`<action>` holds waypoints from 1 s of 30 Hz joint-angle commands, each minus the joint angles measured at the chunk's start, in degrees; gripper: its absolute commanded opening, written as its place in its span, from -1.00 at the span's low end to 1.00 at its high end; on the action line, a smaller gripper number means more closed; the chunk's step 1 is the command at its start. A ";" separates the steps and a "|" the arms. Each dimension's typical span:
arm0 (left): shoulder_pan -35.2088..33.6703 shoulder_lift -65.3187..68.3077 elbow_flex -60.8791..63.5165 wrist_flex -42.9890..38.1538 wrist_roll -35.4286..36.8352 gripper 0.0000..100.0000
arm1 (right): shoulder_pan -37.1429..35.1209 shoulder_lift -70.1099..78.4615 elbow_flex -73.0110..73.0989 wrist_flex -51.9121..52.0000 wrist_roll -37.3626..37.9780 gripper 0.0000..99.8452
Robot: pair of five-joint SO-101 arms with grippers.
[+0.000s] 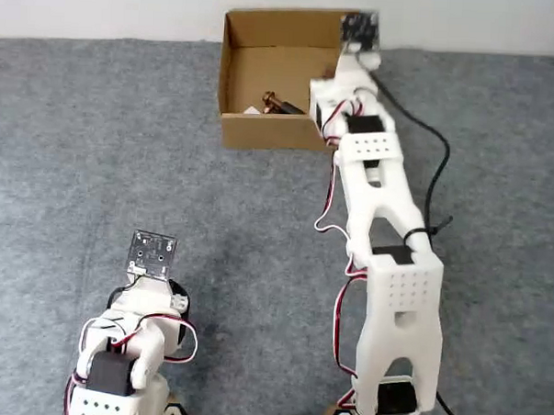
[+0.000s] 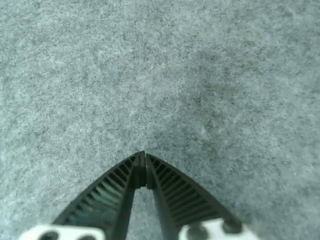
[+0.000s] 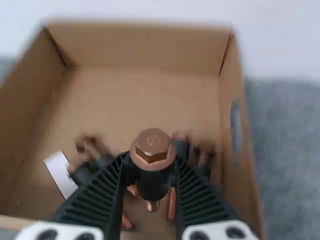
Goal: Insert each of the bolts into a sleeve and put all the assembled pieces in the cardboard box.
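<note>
Bolt (image 3: 151,147), copper-headed and seated in its black sleeve (image 3: 150,184), sits clamped between your right fingers (image 3: 105,195) above the cardboard box (image 3: 135,45), whose floor already carries other assembled pieces (image 3: 89,146). Your left fingers (image 2: 117,200) are closed tip to tip on nothing, over the grey worktop (image 2: 150,75).

Bright, diffuse light from above — soft, faint shadows lie on the grey mat (image 1: 67,162).

The cardboard box (image 3: 135,45) is matt, the metal bolt (image 3: 151,148) glossy, the ribbed plastic fingers (image 3: 100,195) matt, the table's cloth (image 2: 200,75) fuzzy.
</note>
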 commanded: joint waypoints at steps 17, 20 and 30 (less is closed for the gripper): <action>-0.35 -0.44 -0.22 0.26 -0.26 -0.99 | -4.00 -0.84 -4.22 4.53 7.38 -0.93; -0.35 -0.44 -0.22 0.26 -0.26 -0.99 | -4.00 -3.91 -4.22 5.05 7.47 -0.98; -0.35 -0.44 -0.22 0.26 -0.26 -0.99 | -2.95 -14.55 -4.22 18.51 7.03 -0.98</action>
